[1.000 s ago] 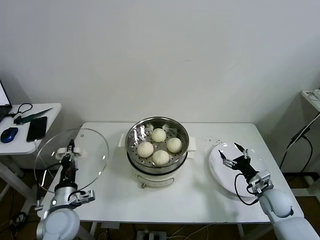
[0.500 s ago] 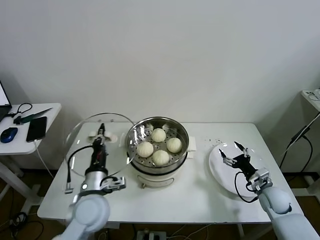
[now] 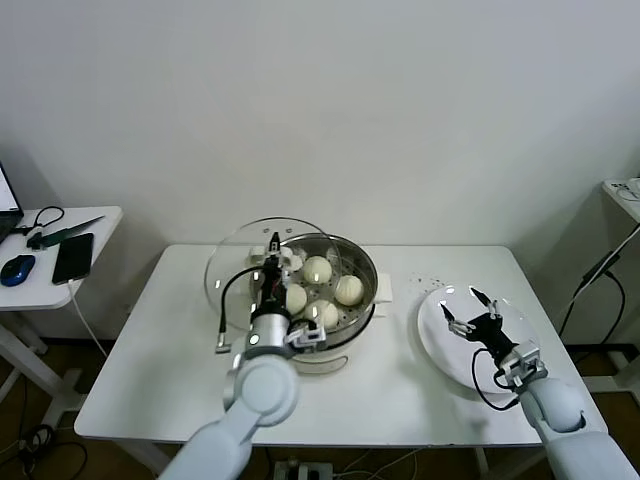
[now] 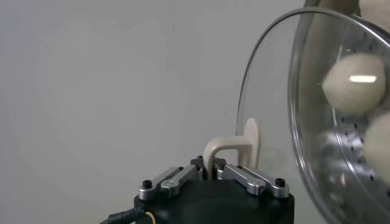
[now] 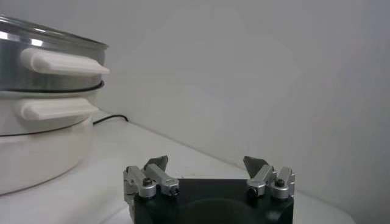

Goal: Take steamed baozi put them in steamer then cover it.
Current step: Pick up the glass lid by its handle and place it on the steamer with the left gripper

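Observation:
The steamer [image 3: 366,268], a steel pot on a white base, stands mid-table with four cream-white baozi [image 3: 348,289] on its perforated tray. My left gripper [image 3: 272,262] is shut on the white handle [image 4: 214,148] of the clear glass cover [image 3: 228,262]. It holds the cover tilted above the steamer's left half, its rim overhanging the left side. The baozi [image 4: 353,82] show through the glass [image 4: 271,109] in the left wrist view. My right gripper [image 3: 472,310] is open and empty above the flat white plate [image 3: 440,345] at the table's right. The steamer's side [image 5: 42,61] shows in the right wrist view beyond the open right gripper [image 5: 207,164].
The white table [image 3: 400,400] carries only the steamer and the plate. A small side table [image 3: 90,225] at far left holds a phone [image 3: 72,256], a mouse [image 3: 17,268] and cables. A wall stands close behind.
My left arm has carried the cover rightward from the table's left edge to above the steamer's left half. The right gripper has stayed over the plate.

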You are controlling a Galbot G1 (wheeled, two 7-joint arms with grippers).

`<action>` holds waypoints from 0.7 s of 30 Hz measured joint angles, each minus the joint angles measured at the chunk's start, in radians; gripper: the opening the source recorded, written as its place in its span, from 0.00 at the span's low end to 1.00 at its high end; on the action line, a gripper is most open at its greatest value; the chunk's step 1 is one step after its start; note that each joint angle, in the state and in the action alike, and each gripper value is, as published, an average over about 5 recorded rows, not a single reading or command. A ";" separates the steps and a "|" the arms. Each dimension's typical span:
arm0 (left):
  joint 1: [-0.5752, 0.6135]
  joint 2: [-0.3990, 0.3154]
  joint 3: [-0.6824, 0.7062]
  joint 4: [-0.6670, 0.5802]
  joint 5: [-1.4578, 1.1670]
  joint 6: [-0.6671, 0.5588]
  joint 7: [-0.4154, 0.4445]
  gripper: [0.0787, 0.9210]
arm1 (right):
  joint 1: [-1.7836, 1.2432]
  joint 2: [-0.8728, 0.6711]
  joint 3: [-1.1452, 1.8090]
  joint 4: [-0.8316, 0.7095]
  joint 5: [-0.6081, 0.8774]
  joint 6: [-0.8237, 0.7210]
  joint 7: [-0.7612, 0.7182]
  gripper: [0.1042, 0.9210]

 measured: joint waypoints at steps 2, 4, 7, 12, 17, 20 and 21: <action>-0.021 -0.031 0.012 0.030 0.010 0.000 0.007 0.09 | -0.004 0.000 0.003 -0.001 -0.003 0.002 -0.002 0.88; -0.038 -0.062 0.024 0.059 0.016 0.000 0.014 0.09 | -0.008 0.000 0.006 -0.001 -0.006 0.003 -0.003 0.88; -0.058 -0.105 0.041 0.098 0.024 0.000 0.021 0.09 | -0.012 0.001 0.010 -0.001 -0.008 0.004 -0.004 0.88; -0.081 -0.153 0.061 0.152 0.037 0.000 0.036 0.09 | -0.018 0.001 0.015 0.000 -0.008 0.007 -0.005 0.88; -0.087 -0.179 0.063 0.186 0.056 0.000 0.055 0.09 | -0.019 0.000 0.018 -0.001 -0.010 0.011 -0.007 0.88; -0.087 -0.187 0.063 0.196 0.068 0.000 0.065 0.09 | -0.019 0.000 0.018 -0.001 -0.011 0.011 -0.008 0.88; -0.088 -0.190 0.063 0.199 0.072 0.000 0.068 0.09 | -0.019 0.000 0.018 -0.001 -0.012 0.011 -0.009 0.88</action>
